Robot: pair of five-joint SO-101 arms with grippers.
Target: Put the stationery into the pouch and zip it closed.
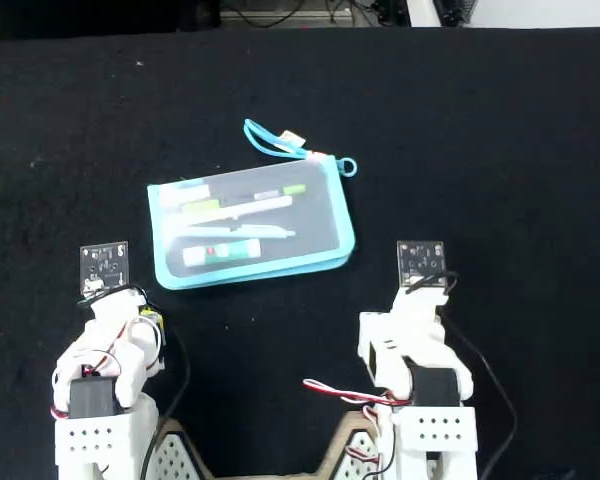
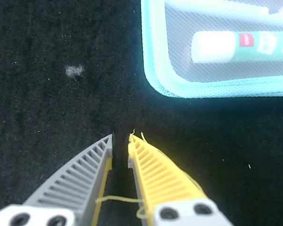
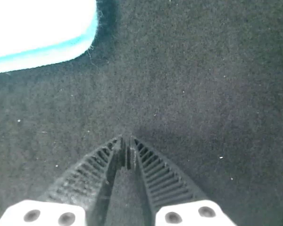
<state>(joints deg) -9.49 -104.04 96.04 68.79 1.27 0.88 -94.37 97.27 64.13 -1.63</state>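
High view: a flat rectangular pouch with a turquoise fabric border (image 1: 156, 240) and a see-through mesh face lies at the centre of a black cloth-covered table (image 1: 480, 150), tilted slightly so its right end sits higher in the frame. Through the mesh face the stationery shows inside: a white glue stick with a green label (image 1: 220, 252) along the lower edge, and a white marker with a light green cap (image 1: 245, 207) above it, among other pens. A turquoise wrist strap (image 1: 270, 140) trails from the pouch's upper edge towards the upper left, and a small turquoise ring (image 1: 348, 166) sits at the upper right corner. Whether the zip is fully shut cannot be told.

A white left arm (image 1: 110, 350) sits at the lower left of the frame and a white right arm (image 1: 415, 350) at the lower right, both below the pouch and apart from it.

Left wrist view: the left gripper (image 2: 120, 139), one finger grey and one yellow, hangs over bare cloth with its tips nearly together, a thin gap between them, holding nothing. The pouch corner (image 2: 153, 70) fills the upper right, the glue stick (image 2: 240, 46) inside.

Right wrist view: the right gripper (image 3: 127, 141), with black ribbed fingers, has its tips pressed together and empty above the cloth. A pouch corner (image 3: 47, 52) shows at the upper left.
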